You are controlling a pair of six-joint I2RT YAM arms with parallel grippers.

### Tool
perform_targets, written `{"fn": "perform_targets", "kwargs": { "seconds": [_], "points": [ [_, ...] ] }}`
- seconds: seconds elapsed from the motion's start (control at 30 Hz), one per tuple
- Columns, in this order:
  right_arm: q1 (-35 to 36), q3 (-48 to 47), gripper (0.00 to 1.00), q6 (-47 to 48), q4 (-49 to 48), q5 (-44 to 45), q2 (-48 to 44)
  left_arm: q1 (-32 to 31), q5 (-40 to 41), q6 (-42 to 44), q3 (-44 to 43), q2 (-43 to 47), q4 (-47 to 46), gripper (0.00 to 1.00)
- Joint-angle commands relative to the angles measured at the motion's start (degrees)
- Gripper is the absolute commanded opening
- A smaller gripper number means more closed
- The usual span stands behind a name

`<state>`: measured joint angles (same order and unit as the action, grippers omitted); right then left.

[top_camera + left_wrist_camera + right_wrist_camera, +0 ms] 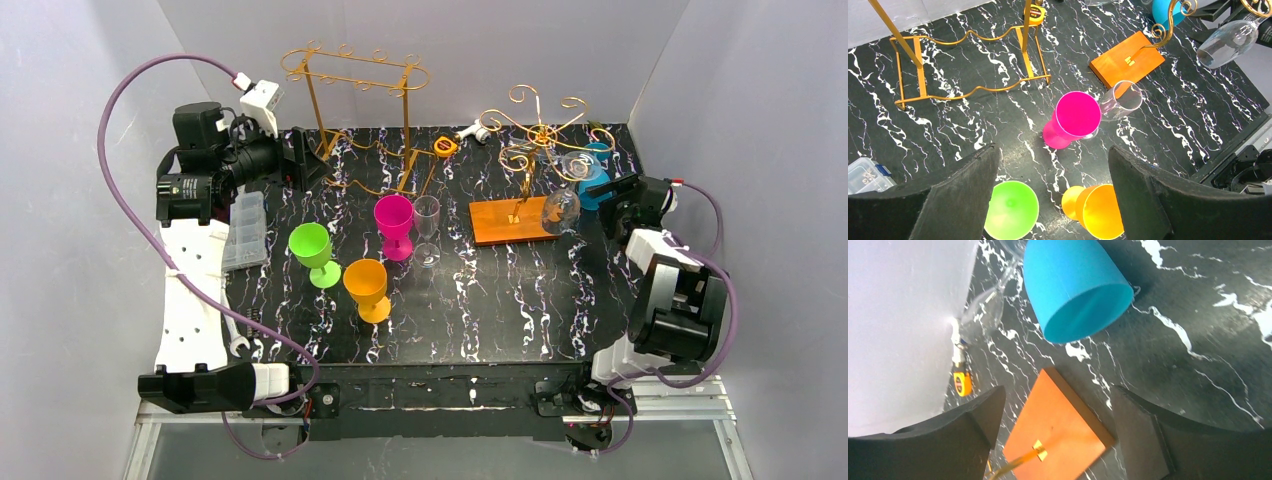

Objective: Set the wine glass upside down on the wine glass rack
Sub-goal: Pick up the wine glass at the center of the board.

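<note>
The gold scrolled wine glass rack (528, 130) stands on an orange wooden base (510, 220) at the back right. A clear wine glass (561, 209) hangs from it upside down and tilted, and shows in the left wrist view (1226, 44). A blue glass (598, 172) hangs upside down behind it (1073, 287). My right gripper (612, 192) is open and empty beside these glasses, to the right of the base (1058, 392). My left gripper (305, 160) is open and empty, high over the table (1053, 150). A clear glass (427, 228) stands upright mid-table.
Pink (394, 225), green (312, 252) and orange (367, 288) plastic glasses stand upright mid-table. A second gold frame rack (360, 110) stands at the back. A clear parts box (245, 230) lies at the left edge, a yellow tape measure (445, 146) at the back.
</note>
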<state>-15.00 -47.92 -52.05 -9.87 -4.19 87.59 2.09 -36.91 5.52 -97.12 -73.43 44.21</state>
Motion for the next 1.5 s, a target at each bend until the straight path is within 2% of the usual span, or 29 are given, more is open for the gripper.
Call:
{"fn": "perform_targets", "kwargs": {
  "seconds": [0.0,0.37,0.7,0.8,0.9,1.0,1.07,1.27,1.47],
  "points": [
    [-0.3,0.3,0.85,-7.8,-11.8,1.9,3.6,0.2,-0.9,0.5,0.2,0.3,0.1,0.78],
    [-0.2,1.5,0.78,-15.6,-25.8,3.8,12.6,0.2,-0.1,0.3,0.3,-1.0,-0.1,0.78],
    [-0.2,-3.8,0.71,-19.3,-31.8,5.8,19.7,0.2,0.5,0.9,1.2,-1.8,-0.1,0.78],
    [-0.1,-4.5,0.63,-20.3,-33.4,6.2,21.1,0.2,0.7,1.1,1.4,-2.1,-0.1,0.78],
    [-0.1,-4.6,0.46,-20.5,-35.1,6.2,21.3,0.2,0.5,1.1,1.6,-2.1,-0.1,0.78],
    [0.0,-2.6,0.23,-20.3,-36.1,7.0,19.1,0.2,0.5,1.0,1.3,-2.1,-0.1,0.78],
    [0.1,-0.7,0.13,-19.4,-35.3,8.2,16.0,0.2,0.1,0.8,1.3,-1.9,-0.1,0.78],
    [0.8,4.5,0.01,-13.3,-26.0,13.5,1.4,0.2,-1.4,-0.1,1.4,-0.6,-0.1,0.78],
    [1.0,7.6,0.01,-6.2,-18.0,18.1,-12.1,0.2,-2.4,-0.4,1.3,0.8,0.4,0.78]
  ]
}}
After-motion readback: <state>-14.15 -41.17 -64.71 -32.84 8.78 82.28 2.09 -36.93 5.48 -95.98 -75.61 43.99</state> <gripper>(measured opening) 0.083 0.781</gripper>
